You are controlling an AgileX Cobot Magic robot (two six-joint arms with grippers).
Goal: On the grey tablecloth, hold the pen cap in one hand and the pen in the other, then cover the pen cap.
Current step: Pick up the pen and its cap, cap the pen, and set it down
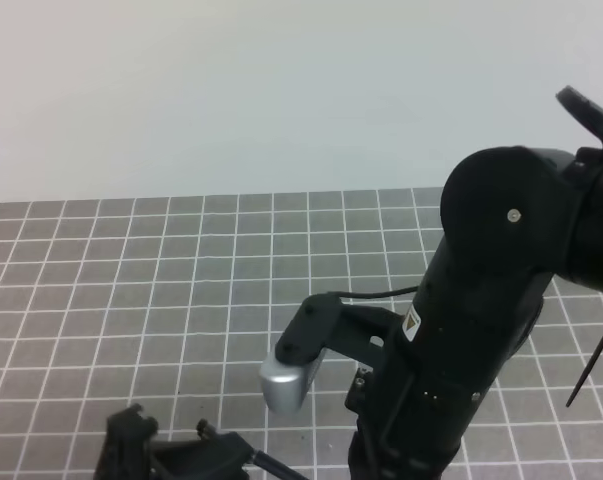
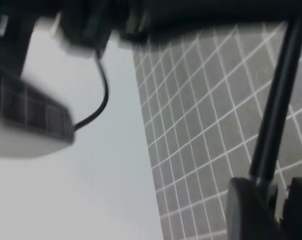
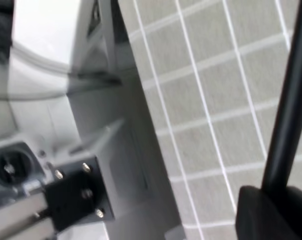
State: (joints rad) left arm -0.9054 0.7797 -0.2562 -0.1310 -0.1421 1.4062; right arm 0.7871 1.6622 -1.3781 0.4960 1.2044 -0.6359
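Observation:
The grey tablecloth [image 1: 131, 270] with its white grid covers the table. In the high view my left gripper [image 1: 216, 452] is low at the bottom edge, with a thin dark stick, the pen [image 1: 273, 466], pointing from it toward the right arm. The blurred left wrist view shows the pen [image 2: 278, 100] as a long black rod running down between dark fingers [image 2: 251, 210]; how those jaws stand is unclear. My right gripper [image 3: 277, 197] holds the lower end of the pen [image 3: 291, 100]. I cannot pick out the pen cap in any view.
The bulky black right arm [image 1: 491, 300] with its silver wrist camera [image 1: 286, 380] fills the lower right and hides its own gripper from above. Behind the cloth's far edge lies a plain pale surface [image 1: 281, 90]. A loose black cable [image 2: 103, 95] hangs nearby.

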